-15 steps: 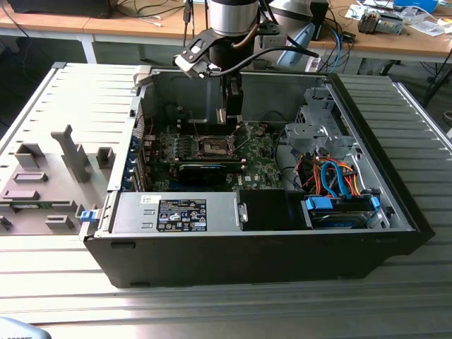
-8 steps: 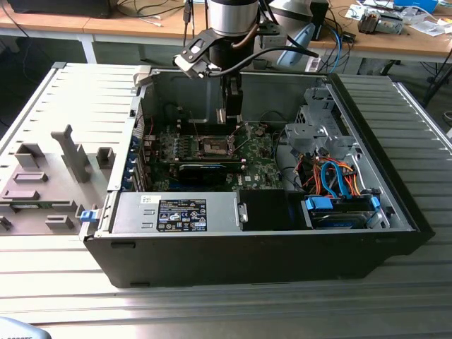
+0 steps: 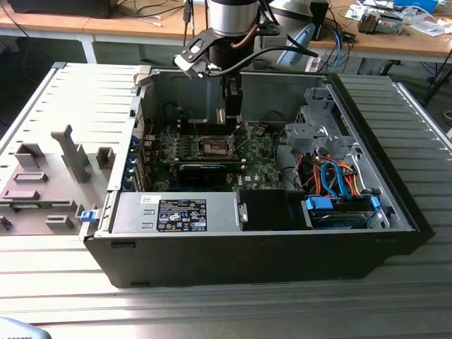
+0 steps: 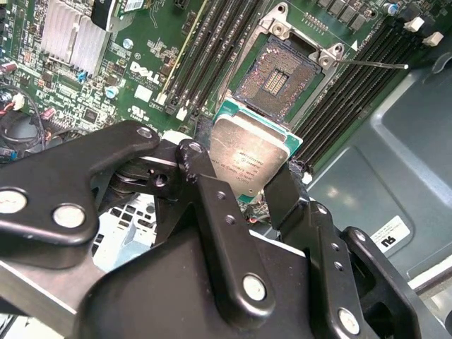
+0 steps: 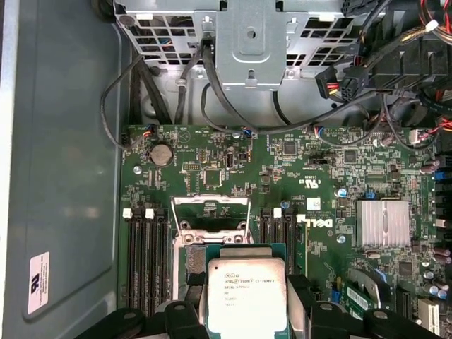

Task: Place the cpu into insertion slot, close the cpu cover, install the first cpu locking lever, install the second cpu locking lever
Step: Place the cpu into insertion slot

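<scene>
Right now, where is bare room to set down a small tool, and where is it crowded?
Free: the slatted table in front of the case; the grey case floor beside the motherboard. Crowded: the cables by the drives, and the insertion slot, where the end effector holds the cpu.

A ribbed grey metal table (image 3: 212, 311) carried an open black case (image 3: 247, 258), which stood directly below the jaws of the gripper (image 3: 232, 126). To the exterior view's left of the jaws, just beside the case, a flat grey panel (image 3: 85, 106) lay on the same table. Grey blocks (image 3: 70, 152) stood upright on that panel, well apart from the jaws.
</scene>
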You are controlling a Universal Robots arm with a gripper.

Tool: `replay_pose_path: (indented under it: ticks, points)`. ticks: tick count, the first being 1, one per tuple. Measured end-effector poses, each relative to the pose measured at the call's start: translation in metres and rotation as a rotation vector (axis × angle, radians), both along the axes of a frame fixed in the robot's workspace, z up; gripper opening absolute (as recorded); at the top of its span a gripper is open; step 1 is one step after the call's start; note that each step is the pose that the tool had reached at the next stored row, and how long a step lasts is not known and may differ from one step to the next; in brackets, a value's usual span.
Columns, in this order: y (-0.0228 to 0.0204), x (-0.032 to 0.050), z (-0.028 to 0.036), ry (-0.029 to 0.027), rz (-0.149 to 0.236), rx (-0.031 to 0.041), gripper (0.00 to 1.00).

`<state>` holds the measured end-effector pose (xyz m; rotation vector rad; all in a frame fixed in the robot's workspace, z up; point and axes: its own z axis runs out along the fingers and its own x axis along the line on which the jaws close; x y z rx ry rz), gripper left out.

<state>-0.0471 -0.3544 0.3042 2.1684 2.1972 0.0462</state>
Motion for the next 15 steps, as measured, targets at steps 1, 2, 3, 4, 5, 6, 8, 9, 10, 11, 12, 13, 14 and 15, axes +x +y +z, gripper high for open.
replay_pose_path:
  ticks: [1,2,3,4,5,6,8,9,10,11,12,13,14,15]
  points:
    - [0.0000,0.0000,0.0000,0.0000,-0.001,0.0000,0.55]
    - [0.0000,0.0000,0.0000,0.0000,-0.002,0.0000,0.55]
    - [0.0000,0.0000,0.0000,0.0000,-0.004,0.0000,0.55]
    - [0.0000,0.0000,-0.0001,0.0000,-0.005,0.0001,0.55]
    - [0.0000,0.0000,-0.0001,-0.0001,-0.007,0.0001,0.55]
    - [0.0000,0.0000,-0.0001,-0.0001,-0.008,0.0000,0.55]
    - [0.0000,0.0000,-0.0002,0.0000,-0.012,0.0000,0.55]
    - [0.0000,0.0000,-0.0002,0.0000,-0.013,-0.0001,0.55]
    - [0.0000,0.0000,-0.0002,0.0000,-0.014,0.0000,0.55]
    - [0.0000,0.0000,-0.0002,0.0000,-0.016,0.0000,0.55]
    - [0.0000,0.0000,-0.0002,0.0000,-0.018,-0.0001,0.55]
    - [0.0000,0.0000,-0.0002,0.0000,-0.019,0.0000,0.55]
    - [0.0000,0.0000,-0.0003,0.0000,-0.020,0.0000,0.55]
    - [0.0000,0.0000,-0.0003,0.0000,-0.022,0.0000,0.55]
